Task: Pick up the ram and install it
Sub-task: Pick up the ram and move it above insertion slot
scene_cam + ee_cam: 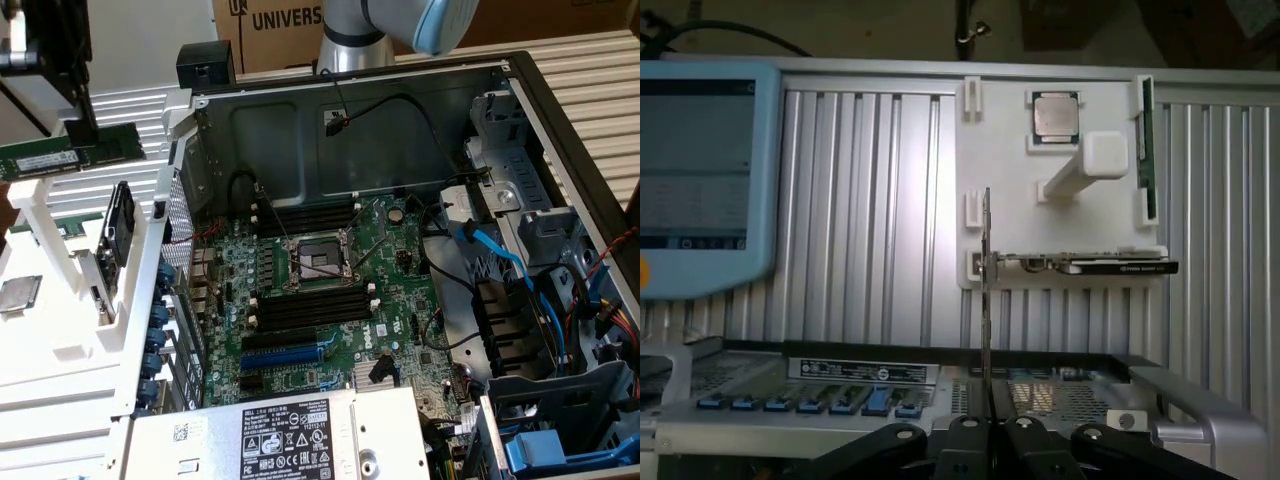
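Green circuit board, dark chips and a small white label: the long, narrow ram stick (70, 157) is gripped, nearly level, in the closed black pincer (84, 132) of the robot arm. It hangs in the air at the exterior view's left, above the white plastic parts holder (60, 340) and well apart from the open grey computer case (300, 120). In the wrist view the ram (986, 300) shows edge-on as a thin line, and the pincer (987, 432) presses on both its faces. Inside the case, long black memory slots (310, 305) flank the processor socket on the green motherboard (400, 250). A square silver processor chip (1055, 113) rests in the holder on the ribbed metal bench (870, 200).
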`<state>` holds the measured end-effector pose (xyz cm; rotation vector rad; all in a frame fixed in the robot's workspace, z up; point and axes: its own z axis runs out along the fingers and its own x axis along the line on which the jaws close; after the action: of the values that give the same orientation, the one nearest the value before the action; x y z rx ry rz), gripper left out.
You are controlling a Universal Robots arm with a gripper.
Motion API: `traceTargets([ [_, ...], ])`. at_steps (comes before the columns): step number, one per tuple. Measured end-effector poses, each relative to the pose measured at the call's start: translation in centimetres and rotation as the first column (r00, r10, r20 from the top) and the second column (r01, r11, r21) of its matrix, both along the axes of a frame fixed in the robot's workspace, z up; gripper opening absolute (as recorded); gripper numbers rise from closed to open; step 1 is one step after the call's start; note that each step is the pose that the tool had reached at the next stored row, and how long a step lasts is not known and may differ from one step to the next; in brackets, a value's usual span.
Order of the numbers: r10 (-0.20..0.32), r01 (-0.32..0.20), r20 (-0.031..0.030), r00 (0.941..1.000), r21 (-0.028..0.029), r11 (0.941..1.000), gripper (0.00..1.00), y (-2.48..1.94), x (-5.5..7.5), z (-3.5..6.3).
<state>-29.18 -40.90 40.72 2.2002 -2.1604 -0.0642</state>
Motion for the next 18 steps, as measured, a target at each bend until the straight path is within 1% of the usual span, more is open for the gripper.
traceTargets([
  [3,0.0,0.0,0.0001,1.0,-0.0024,1.0,0.12,0.0,1.4,0.16],
  [5,0.0,0.0,0.0,1.0,-0.0043,1.0,0.12,0.0,3.5,0.31],
  [6,0.0,0.0,0.0,1.0,-0.0062,1.0,0.12,0.0,4.8,0.32],
  [7,0.0,0.0,0.0,1.0,-0.0085,1.0,0.12,0.0,5.7,0.32],
  [12,0.0,0.0,0.0001,1.0,-0.0146,0.9999,0.12,0.0,8.0,0.32],
  [18,0.0,0.0,0.0,1.0,-0.0242,0.9997,0.12,0.0,10.7,0.32],
])
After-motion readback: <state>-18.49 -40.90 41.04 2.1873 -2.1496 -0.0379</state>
